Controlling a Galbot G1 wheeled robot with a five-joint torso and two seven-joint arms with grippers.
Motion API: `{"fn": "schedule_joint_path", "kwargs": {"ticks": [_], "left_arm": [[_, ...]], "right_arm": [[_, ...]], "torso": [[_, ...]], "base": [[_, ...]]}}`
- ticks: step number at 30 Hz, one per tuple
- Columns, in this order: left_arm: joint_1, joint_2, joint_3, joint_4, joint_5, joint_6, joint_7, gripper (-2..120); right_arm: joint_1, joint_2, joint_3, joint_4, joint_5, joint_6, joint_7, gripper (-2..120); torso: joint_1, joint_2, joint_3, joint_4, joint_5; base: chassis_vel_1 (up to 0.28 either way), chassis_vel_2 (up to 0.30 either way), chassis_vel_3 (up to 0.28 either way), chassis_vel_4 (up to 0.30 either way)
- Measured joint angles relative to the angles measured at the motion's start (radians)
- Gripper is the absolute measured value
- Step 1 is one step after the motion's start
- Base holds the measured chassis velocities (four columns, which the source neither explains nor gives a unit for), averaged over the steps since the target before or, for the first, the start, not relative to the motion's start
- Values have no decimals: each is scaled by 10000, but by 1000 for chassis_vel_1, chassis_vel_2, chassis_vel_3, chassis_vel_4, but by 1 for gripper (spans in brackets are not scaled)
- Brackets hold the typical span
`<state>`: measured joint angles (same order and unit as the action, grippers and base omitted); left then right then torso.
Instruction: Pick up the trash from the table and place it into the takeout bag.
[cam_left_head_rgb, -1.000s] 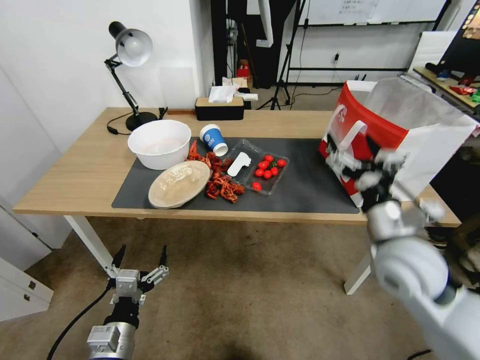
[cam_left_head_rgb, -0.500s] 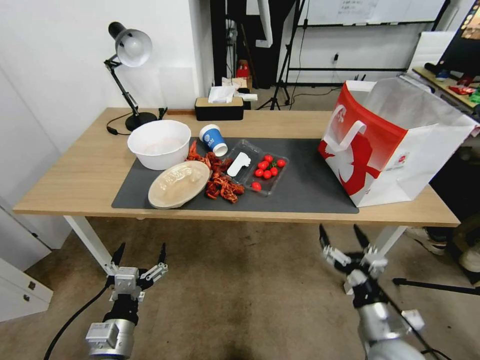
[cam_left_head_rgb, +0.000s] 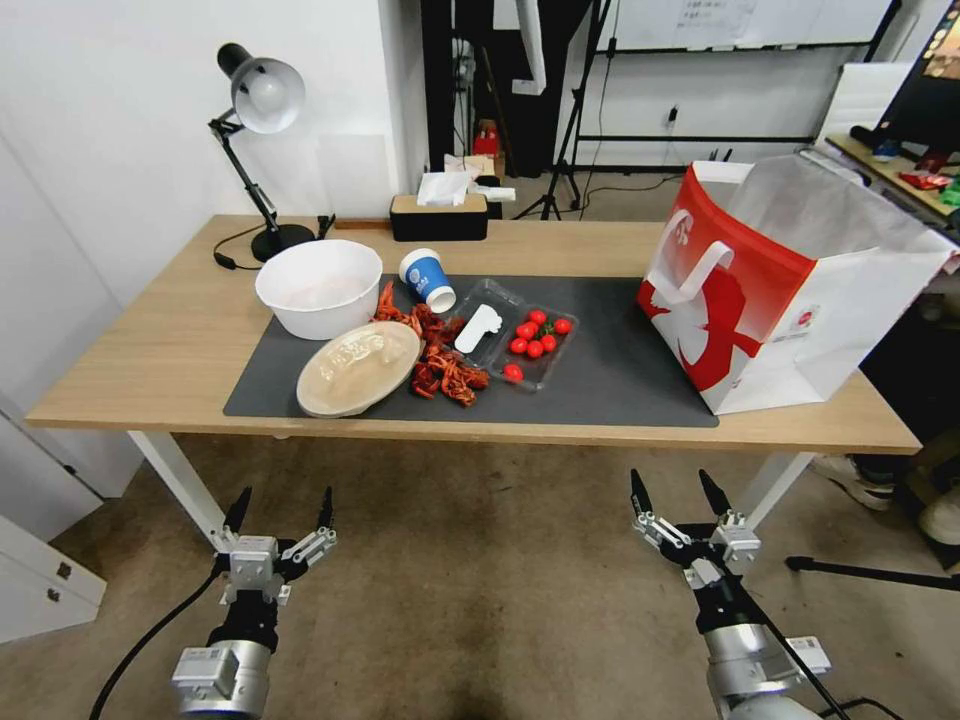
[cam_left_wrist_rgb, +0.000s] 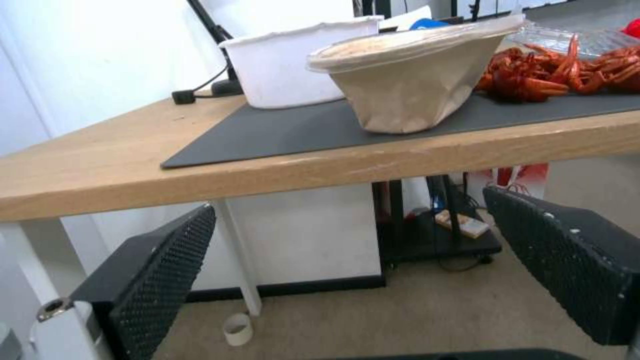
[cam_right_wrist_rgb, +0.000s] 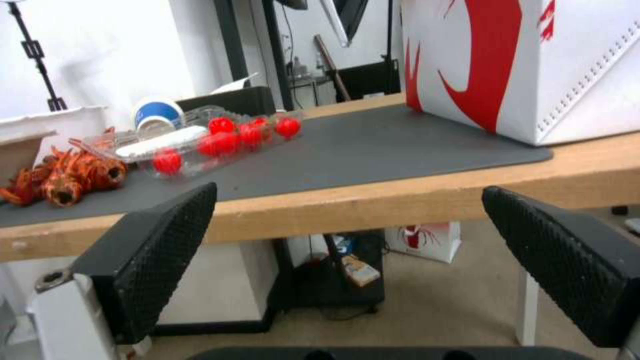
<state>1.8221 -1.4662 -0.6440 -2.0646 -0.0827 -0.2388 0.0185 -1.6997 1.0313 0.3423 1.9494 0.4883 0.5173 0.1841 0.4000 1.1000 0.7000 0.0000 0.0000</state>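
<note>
Our left jaws (cam_left_head_rgb: 281, 508) stand wide apart and hold nothing; they hang low in front of the worktop's (cam_left_head_rgb: 150, 370) near edge, below its surface, by the white leg (cam_left_head_rgb: 180, 485). Our right jaws (cam_left_head_rgb: 680, 500) are spread just as wide, also empty, and sit at about the same height in front of the right part of the worktop. We judge both arms are parked clear of the edge so nothing on top gets knocked while no grasp is under way.

Outward from the left jaws, the beige lidded container (cam_left_head_rgb: 358, 368) sits nearest, at the front of the dark mat (cam_left_head_rgb: 610, 370). Red crayfish shells (cam_left_head_rgb: 440, 365) lie heaped against its right side. Behind it stands the big white bowl (cam_left_head_rgb: 318, 288). The blue-and-white cup (cam_left_head_rgb: 428, 279) lies tipped on its side just right of the bowl, mouth toward us.

Outward from the right jaws, a clear tray (cam_left_head_rgb: 525, 340) holds cherry tomatoes and a white flat piece (cam_left_head_rgb: 478, 328). Open mat separates it from the bag (cam_left_head_rgb: 790, 290).

The bag stands upright at the worktop's right end, partly on the mat, its mouth open upward and foil lining showing. That open top seems ready to take items dropped from above. The trash remains on the worktop, well apart from the bag.
</note>
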Motion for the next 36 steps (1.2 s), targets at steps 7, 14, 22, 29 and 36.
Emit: {"fn": "schedule_joint_path", "kwargs": {"ticks": [7, 14, 22, 29, 36], "left_arm": [[-191, 215, -95, -34, -170, -5, -249, 100], [-1219, 1491, -608, -764, -2119, 1128, -784, 100], [-3174, 4424, -1150, -2231, -12141, 5608, -3819, 100], [-4622, 4270, -916, -1422, -16275, 6673, -5325, 100], [-4782, 4119, -975, -1173, -17008, 7121, -6133, 100]], "right_arm": [[42, -15, -35, 56, -42, -62, 55, 100], [105, -90, -46, 117, -65, -197, 171, 100], [205, -116, -30, 313, -256, -475, 480, 100], [257, -149, 27, 325, -312, -595, 599, 100], [529, -242, -157, 325, -342, -794, 761, 100]], "torso": [[-1, 0, 0, 2, -1], [0, 0, 1, 1, -5], [1, -2, 1, 1, 1], [3, -2, 2, -4, -3], [1, -2, 1, 3, 0]], "base": [[0, 0, 0, 0], [0, 0, 0, 0], [0, 0, 0, 0], [0, 0, 0, 0], [0, 0, 0, 0]]}}
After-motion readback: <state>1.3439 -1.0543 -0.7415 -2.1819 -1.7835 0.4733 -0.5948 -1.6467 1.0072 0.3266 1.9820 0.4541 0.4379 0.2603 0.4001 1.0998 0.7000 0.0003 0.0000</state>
